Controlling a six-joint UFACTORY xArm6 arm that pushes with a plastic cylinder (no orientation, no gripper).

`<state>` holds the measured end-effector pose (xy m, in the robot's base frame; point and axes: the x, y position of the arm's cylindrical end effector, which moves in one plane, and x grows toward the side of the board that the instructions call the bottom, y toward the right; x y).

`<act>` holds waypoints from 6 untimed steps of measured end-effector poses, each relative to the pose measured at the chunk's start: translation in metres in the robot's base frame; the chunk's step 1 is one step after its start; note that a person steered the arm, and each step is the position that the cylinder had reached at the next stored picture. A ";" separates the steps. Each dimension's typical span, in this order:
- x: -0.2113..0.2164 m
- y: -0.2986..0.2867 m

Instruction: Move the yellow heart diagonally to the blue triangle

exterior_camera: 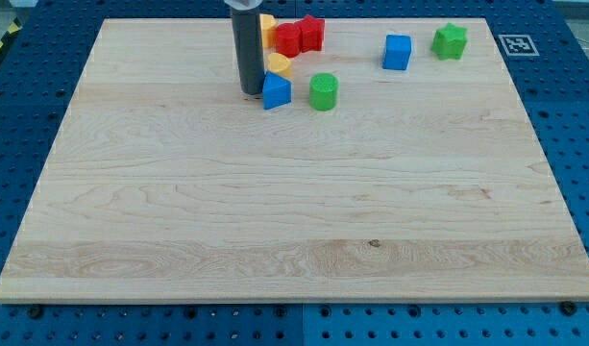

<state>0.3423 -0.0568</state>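
Pale wood board (294, 221) with visible grain, matt; blue triangle (276, 91) and yellow heart (280, 65) smooth plastic-looking; rod dark, matt.

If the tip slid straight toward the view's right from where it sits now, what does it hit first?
Most likely the blue triangle: my tip sits right at its left side. Beyond it stands the green cylinder. Contact can't be confirmed from this one view.

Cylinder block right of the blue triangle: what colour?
Green. The cylinder shows clearly in the camera view, just right of the blue triangle.
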 end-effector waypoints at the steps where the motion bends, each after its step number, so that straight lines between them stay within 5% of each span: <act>1: 0.000 -0.016; 3: -0.065 -0.027; 6: -0.035 0.041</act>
